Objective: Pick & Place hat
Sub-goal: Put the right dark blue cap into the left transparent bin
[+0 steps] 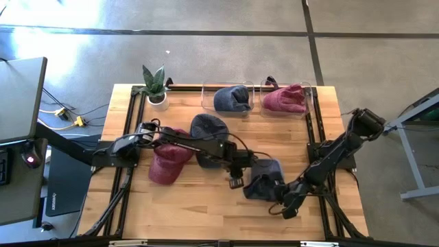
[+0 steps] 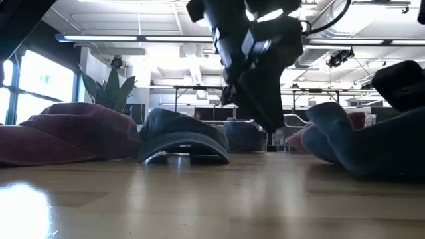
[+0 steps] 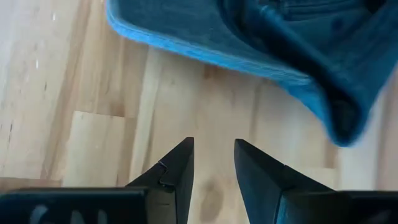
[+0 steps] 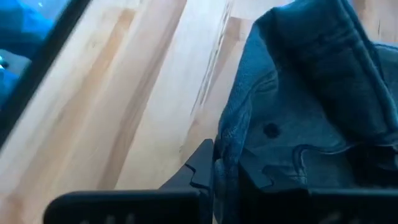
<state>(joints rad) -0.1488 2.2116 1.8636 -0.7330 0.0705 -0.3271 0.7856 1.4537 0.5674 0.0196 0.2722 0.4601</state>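
- A crumpled blue denim hat (image 1: 264, 184) lies on the wooden table (image 1: 206, 206), toward the near right part of the top.
- The right gripper (image 4: 225, 167) is clamped on this hat: in the right wrist view its dark fingers (image 4: 199, 163) pinch a fold of the denim. From above, the right gripper (image 1: 287, 204) sits at about 4 o'clock of the hat, touching it.
- The left gripper (image 1: 236, 180) hangs just beside the hat at its 9 o'clock. In the left wrist view its two fingers (image 3: 180, 168) stand slightly apart with bare wood between them, holding nothing, the hat's brim (image 3: 205, 46) ahead.
- At 10 o'clock of the denim hat, under the left arm, lies a dark grey cap (image 1: 208, 130), and farther at 9 o'clock a maroon cap (image 1: 168, 163).
- At 12 o'clock, along the far edge, two clear bins: one (image 1: 206, 96) holds a dark blue hat (image 1: 232, 99), the other (image 1: 310, 92) a maroon hat (image 1: 285, 99).
- A potted plant (image 1: 156, 86) stands at the far left corner.
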